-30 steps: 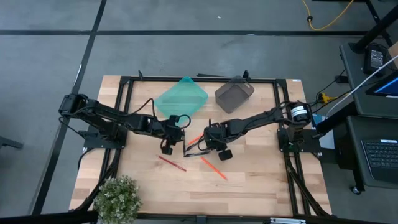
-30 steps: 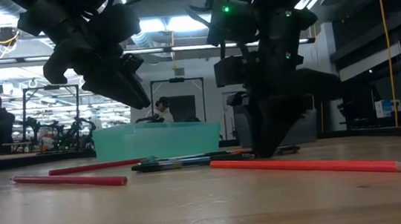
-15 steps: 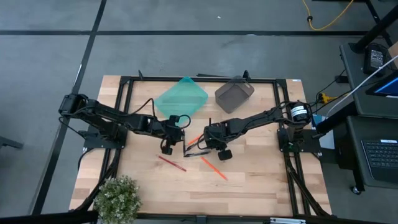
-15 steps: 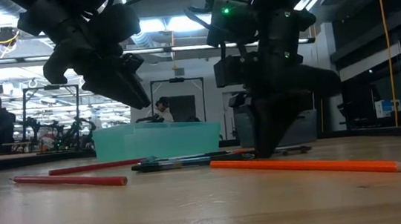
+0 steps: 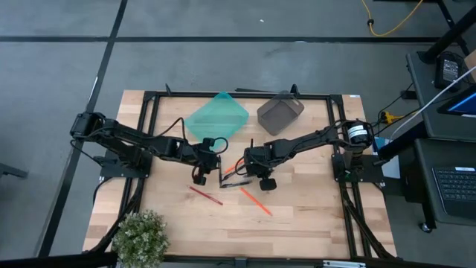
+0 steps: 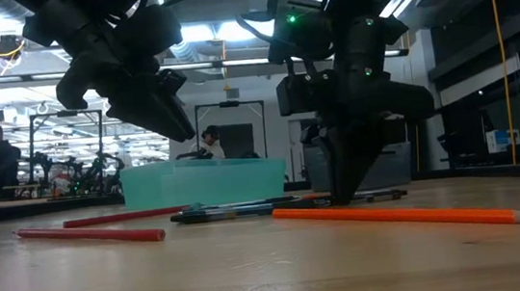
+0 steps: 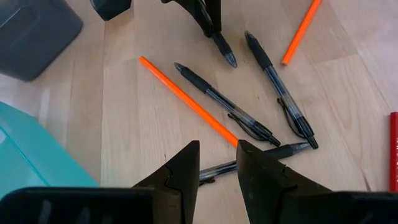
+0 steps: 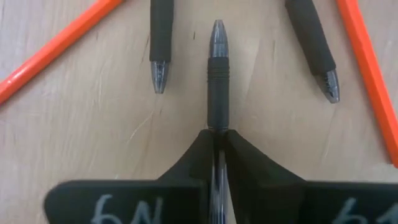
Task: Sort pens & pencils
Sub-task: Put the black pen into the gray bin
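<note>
Mid-table, right gripper [image 8: 217, 149] pinches a black pen [image 8: 217, 74] by the barrel, low among other pens [image 7: 224, 102] and orange pencils [image 7: 186, 99]. Left gripper [image 7: 217, 165] hovers beside, narrowly parted. Risk: thin grip lets pen pivot or slip on lifting.
</note>
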Tool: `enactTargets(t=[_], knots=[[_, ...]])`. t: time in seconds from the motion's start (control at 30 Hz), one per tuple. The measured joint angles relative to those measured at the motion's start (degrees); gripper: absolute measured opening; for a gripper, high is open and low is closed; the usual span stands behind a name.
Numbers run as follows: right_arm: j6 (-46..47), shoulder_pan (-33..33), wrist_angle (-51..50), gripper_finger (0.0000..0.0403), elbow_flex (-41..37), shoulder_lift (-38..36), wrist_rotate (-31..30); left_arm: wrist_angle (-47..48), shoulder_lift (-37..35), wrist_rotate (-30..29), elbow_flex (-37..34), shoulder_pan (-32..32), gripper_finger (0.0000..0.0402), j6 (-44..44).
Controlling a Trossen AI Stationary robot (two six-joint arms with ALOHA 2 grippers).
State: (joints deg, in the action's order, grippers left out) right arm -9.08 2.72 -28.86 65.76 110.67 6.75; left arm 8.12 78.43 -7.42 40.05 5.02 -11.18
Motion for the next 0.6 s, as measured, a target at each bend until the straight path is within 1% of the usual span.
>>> enactTargets(t=[0.17,0.27,0.47,0.6], knots=[[0.04,0.0,-0.02,0.0027,-0.04,-0.73,-0.27,0.0,0.0,-0.14,0.0,0.0,0.01,0.63],[0.37,0.02,-0.84,0.0027,-0.36,-2.24,-0.27,0.02,0.0,-1.53,0.0,-0.02,0.01,2.07],[1.37,0.04,-0.76,0.0027,-0.18,-7.77,-0.43,0.0,0.0,-1.66,0.0,0.0,0.01,2.08],[1.5,0.02,-0.65,0.0027,-0.14,-11.61,-2.5,0.02,-0.02,-1.7,0.0,-0.02,0.01,1.81]])
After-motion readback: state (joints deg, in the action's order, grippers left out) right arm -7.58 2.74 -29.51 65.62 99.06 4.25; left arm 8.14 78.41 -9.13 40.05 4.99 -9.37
